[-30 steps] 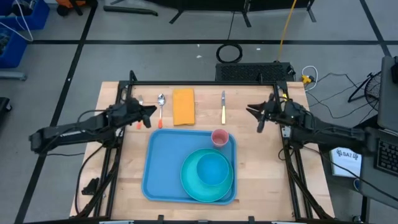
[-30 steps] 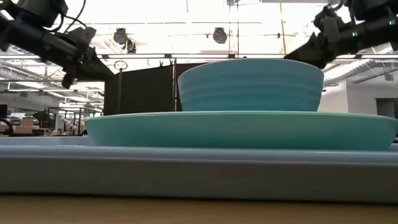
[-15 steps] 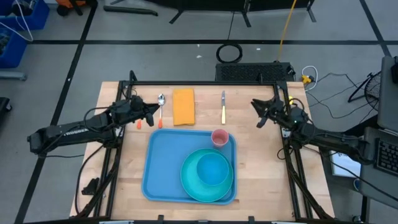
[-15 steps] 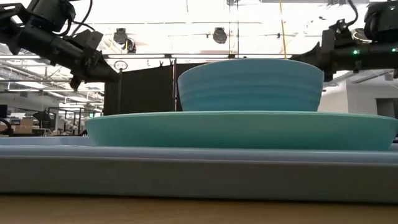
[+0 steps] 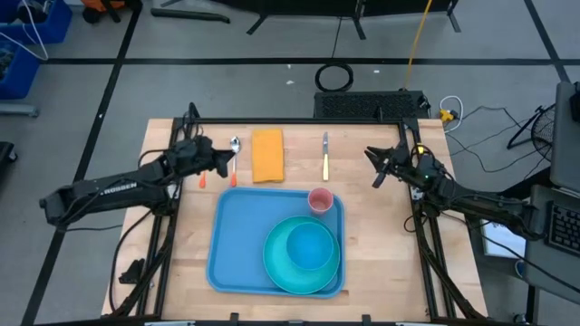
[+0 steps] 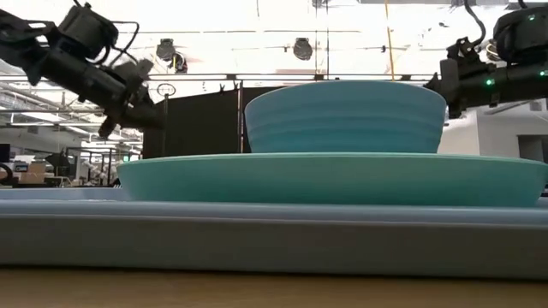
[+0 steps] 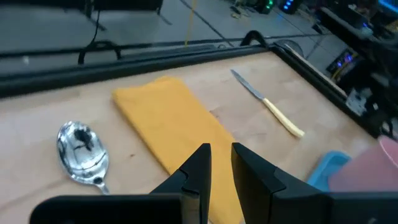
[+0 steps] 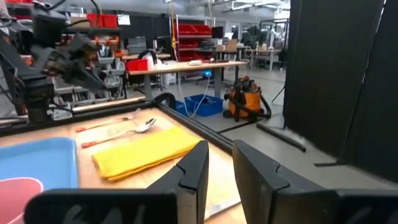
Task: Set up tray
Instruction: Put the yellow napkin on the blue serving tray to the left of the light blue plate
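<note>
The blue tray (image 5: 240, 240) sits mid-counter, nearer the front edge, with a turquoise plate (image 5: 279, 264) and bowl (image 5: 308, 244) stacked on it and a pink cup (image 5: 320, 199) in its back right corner. Left tool (image 5: 227, 164) hovers by the spoon (image 5: 235, 145), fingers a narrow gap apart, holding nothing. Right tool (image 5: 372, 163) hangs past the knife (image 5: 325, 156), same slim gap, empty too.

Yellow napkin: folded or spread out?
Folded. The yellow napkin lies as a narrow rectangle on the table between the spoon and the knife, outside the tray.
</note>
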Robot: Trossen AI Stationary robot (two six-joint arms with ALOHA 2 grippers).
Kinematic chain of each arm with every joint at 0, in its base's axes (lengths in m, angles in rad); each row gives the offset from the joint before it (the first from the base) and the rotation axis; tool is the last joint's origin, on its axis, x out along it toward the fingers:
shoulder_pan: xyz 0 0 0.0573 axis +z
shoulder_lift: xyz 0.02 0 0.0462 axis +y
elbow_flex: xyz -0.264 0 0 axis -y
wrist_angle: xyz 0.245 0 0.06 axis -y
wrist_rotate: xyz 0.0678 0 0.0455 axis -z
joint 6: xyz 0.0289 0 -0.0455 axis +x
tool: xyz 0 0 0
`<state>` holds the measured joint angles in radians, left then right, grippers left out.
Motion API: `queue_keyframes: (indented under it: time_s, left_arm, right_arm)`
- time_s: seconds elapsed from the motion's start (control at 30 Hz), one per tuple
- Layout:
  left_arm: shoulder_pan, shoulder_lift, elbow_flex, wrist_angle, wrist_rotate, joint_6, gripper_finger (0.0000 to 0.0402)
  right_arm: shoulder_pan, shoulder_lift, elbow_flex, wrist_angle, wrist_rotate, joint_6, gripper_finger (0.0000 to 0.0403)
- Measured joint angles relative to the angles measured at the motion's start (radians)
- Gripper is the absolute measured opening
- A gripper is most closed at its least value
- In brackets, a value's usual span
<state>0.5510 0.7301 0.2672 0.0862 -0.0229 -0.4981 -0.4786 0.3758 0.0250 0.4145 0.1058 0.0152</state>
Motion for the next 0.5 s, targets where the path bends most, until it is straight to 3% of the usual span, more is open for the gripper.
queue_keyframes:
  time_s: [0.27,0.4,0.5]
  left_arm:
    - [0.242,0.193,0.006,0.115,0.223,-0.039,0.0067]
    - [0.339,0.3,0.09,0.066,0.325,0.034,0.0074]
    - [0.372,0.384,0.186,0.027,0.34,0.07,0.0102]
  right_arm:
    - [0.002,0.0,-0.001,0.0,-0.002,0.103,0.0063]
    - [0.002,0.0,-0.001,0.0,-0.003,0.13,0.0063]
    - [0.002,0.0,-0.002,0.0,-0.003,0.137,0.0063]
